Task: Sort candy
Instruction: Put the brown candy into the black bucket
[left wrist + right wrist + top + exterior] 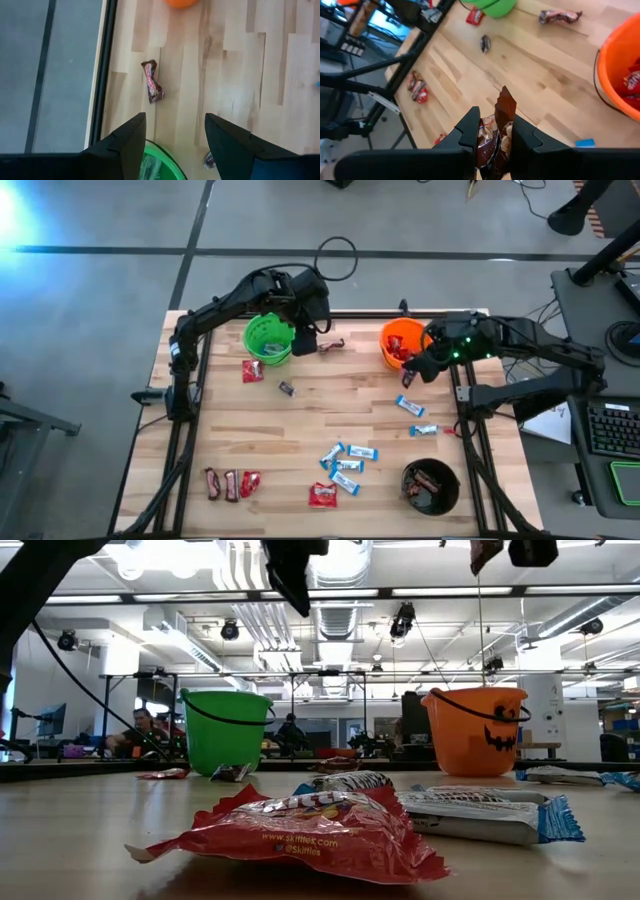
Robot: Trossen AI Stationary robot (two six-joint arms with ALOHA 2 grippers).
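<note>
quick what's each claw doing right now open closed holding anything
Left claw: open, empty, above the green bucket.
Right claw: closed on a brown candy bar, beside the orange bucket.

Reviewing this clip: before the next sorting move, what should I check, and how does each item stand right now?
1. Right gripper has firm hold: ok, shut on a dark brown wrapped candy bar.
2. Right gripper's position: ok, beside the orange plastic bucket, above the wooden table.
3. Which bucket suits brown bars: the black round bucket already holds brown bars; the orange one shows red packets. Drop target: cannot tell.
4. Left gripper free: ok, open, nothing between its fingers, above the green plastic bucket.
5. Loose twisted brown-red candy ahead of the left gripper: ok, lying on the table, unobstructed.
</note>
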